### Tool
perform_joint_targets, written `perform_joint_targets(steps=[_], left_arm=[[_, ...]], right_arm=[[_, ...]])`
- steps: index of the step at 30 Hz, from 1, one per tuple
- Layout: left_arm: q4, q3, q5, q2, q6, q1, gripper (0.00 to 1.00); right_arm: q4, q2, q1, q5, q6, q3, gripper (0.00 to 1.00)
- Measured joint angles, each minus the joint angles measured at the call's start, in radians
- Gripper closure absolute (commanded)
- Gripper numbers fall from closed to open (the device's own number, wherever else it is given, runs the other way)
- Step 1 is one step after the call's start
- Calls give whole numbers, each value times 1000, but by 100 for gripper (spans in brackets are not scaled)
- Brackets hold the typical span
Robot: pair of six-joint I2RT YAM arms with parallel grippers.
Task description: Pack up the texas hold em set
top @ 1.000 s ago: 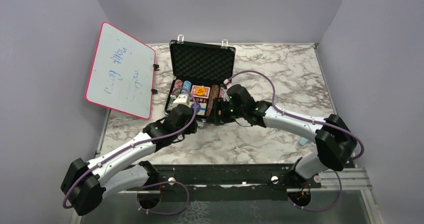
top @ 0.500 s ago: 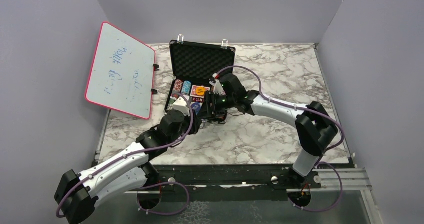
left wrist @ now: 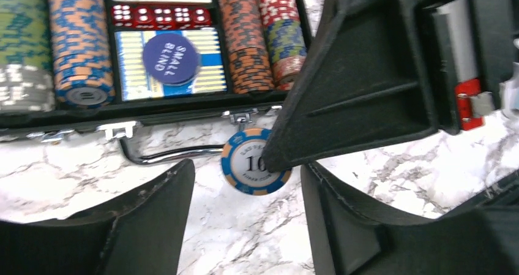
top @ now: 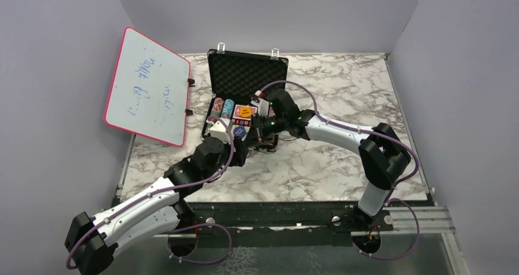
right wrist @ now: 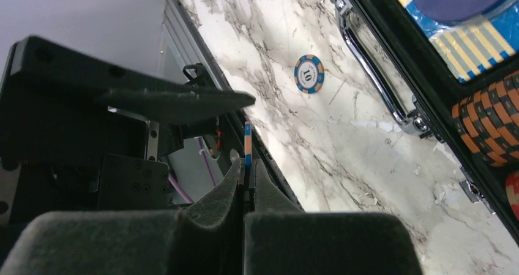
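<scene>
Since the loose chip [left wrist: 256, 169] lies flat on the table [left wrist: 61, 171], thin, hard and slick, I'd take it across its rim. The left gripper [left wrist: 245, 186] holds its jaws spread around a second chip, which the right gripper [right wrist: 247, 168] pinches edgewise before the open case [top: 248, 76].

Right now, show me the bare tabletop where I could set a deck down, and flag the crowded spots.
Free: the marble table between the briefcase and the right wall, and the near strip ahead of the black rail. Crowded: the case front, where the left gripper and right gripper flank a loose chip; the whiteboard hems the left.
</scene>
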Motion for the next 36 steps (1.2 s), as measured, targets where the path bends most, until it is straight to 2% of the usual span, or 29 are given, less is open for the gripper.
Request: perform_joint_targets(steps=[5, 9, 14, 17, 25, 36], left_arm=[[-120, 19, -151, -60, -51, 0, 23], [-254, 77, -325, -203, -97, 0, 19], [-307, 193, -474, -402, -97, 0, 18], [-314, 267, -539, -453, -72, 0, 18], [-391, 417, -637, -419, -8, 0, 18], [-495, 420, -661, -391, -43, 0, 18]], right_arm=[[3, 0, 7, 64, -98, 30, 99], [56, 1, 13, 127, -234, 54, 99], [190, 31, 31, 179, -428, 64, 99], [259, 86, 51, 194, -535, 94, 99], [291, 254, 129, 239, -741, 236, 96], [273, 328, 172, 369, -923, 280, 95]])
